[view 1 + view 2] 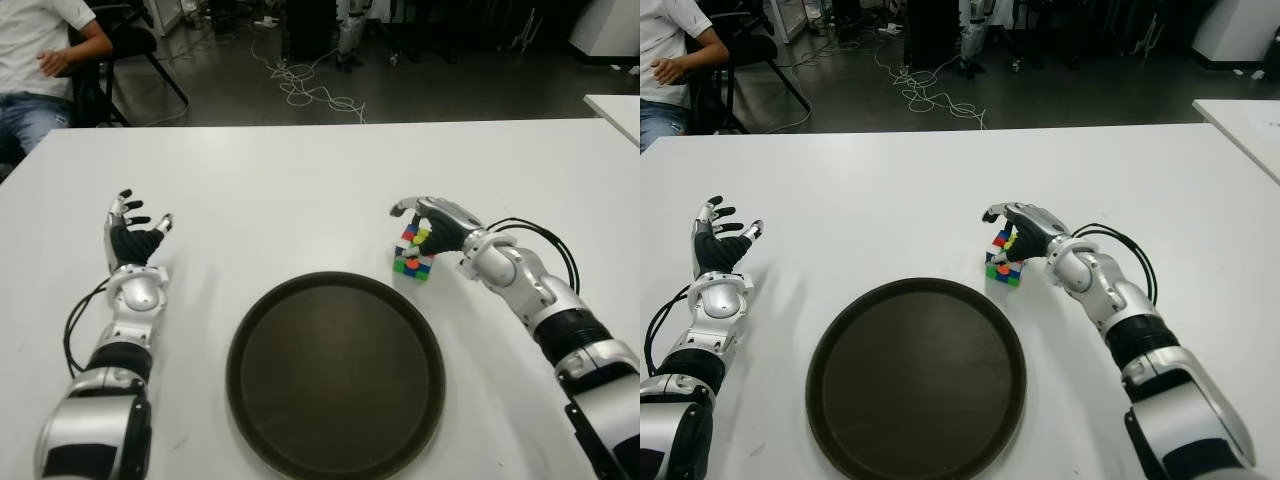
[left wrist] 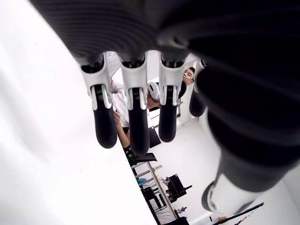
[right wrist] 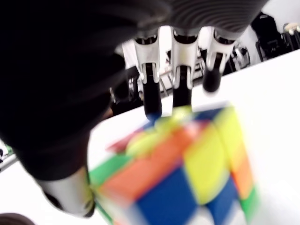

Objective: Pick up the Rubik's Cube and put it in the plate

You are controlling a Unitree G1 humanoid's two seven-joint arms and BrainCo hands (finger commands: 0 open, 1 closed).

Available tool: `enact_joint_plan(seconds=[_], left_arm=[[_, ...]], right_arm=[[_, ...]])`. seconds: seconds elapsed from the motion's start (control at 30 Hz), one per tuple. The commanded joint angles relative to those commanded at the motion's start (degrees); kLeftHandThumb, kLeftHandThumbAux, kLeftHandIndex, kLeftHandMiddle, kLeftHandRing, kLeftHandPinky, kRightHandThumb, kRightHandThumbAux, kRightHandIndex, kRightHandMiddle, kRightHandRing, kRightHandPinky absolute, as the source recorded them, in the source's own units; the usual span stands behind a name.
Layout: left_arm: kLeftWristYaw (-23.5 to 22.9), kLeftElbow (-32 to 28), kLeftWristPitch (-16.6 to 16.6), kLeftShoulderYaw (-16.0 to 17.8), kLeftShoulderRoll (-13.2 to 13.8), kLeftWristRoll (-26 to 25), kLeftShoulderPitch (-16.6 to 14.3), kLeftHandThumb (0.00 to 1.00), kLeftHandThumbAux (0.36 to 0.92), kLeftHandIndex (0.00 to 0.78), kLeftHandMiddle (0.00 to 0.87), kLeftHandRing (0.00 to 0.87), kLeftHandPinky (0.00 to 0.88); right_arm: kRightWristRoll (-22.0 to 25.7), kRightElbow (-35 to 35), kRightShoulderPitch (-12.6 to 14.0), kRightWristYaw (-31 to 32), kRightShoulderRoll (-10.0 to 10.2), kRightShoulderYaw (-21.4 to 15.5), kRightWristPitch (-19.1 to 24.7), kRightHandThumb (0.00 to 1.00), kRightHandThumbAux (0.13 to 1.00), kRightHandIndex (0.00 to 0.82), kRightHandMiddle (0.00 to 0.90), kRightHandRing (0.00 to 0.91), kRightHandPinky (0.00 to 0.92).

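Left eye view: white table (image 1: 320, 180) with a dark round plate (image 1: 335, 372) near the front edge.
Cube: the Rubik's Cube (image 1: 415, 252) sits on the table just beside the plate's far right rim, not in it.
Right hand: right hand (image 1: 437, 226) draped over the cube, fingers curled round it.
Left hand: left hand (image 1: 130, 237) off to the plate's left, fingers spread apart, holding nothing.
Background: a seated person (image 1: 40, 60) at far left.
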Motion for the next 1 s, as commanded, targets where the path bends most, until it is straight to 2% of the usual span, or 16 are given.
enact_joint_plan(seconds=[0.1,0.2,0.4,0.57,0.73,0.83,0.9,1.0], left_arm=[[0.1,-0.1,0.2,-0.1,0.0,0.2,0.0,0.110,0.776,0.141,0.258,0.342,0.439],[0.3,-0.1,0.5,-0.2,0.0,0.3,0.0,0.103,0.776,0.138,0.247,0.327,0.418],[0.2,-0.2,0.2,-0.3,0.1,0.4,0.1,0.113,0.773,0.135,0.225,0.286,0.385],[0.1,-0.3,-0.1,-0.3,0.1,0.3,0.1,0.126,0.779,0.134,0.221,0.276,0.376],[-0.1,-0.4,0.0,-0.2,0.0,0.2,0.2,0.130,0.779,0.132,0.222,0.275,0.375],[-0.3,-0.5,0.2,-0.2,0.0,0.2,0.2,0.117,0.783,0.137,0.260,0.349,0.468],[-0.4,-0.5,0.3,-0.2,0.0,0.2,0.2,0.110,0.785,0.138,0.275,0.374,0.497],[-0.3,-0.5,0.4,-0.2,0.1,0.2,0.2,0.106,0.785,0.138,0.283,0.377,0.482]], right_arm=[[0.7,-0.2,0.2,0.3,0.3,-0.6,0.4,0.179,0.814,0.520,0.699,0.728,0.736],[1.2,-0.4,0.4,0.4,0.6,-0.9,0.6,0.178,0.806,0.527,0.719,0.744,0.749],[2.0,-0.8,0.6,1.0,0.9,-1.5,1.5,0.150,0.798,0.516,0.722,0.752,0.762],[3.0,-1.3,0.8,2.2,1.2,-2.1,2.6,0.163,0.812,0.547,0.740,0.764,0.769],[3.6,-2.4,1.1,3.0,1.3,-2.5,3.4,0.148,0.813,0.540,0.741,0.766,0.773],[3.6,-3.0,1.3,3.0,1.3,-2.7,3.3,0.112,0.813,0.515,0.742,0.770,0.774],[3.6,-3.2,1.3,2.9,1.2,-2.7,3.2,0.098,0.815,0.507,0.740,0.771,0.774],[3.7,-3.0,1.3,2.9,1.3,-2.8,2.8,0.105,0.823,0.501,0.732,0.765,0.770]])
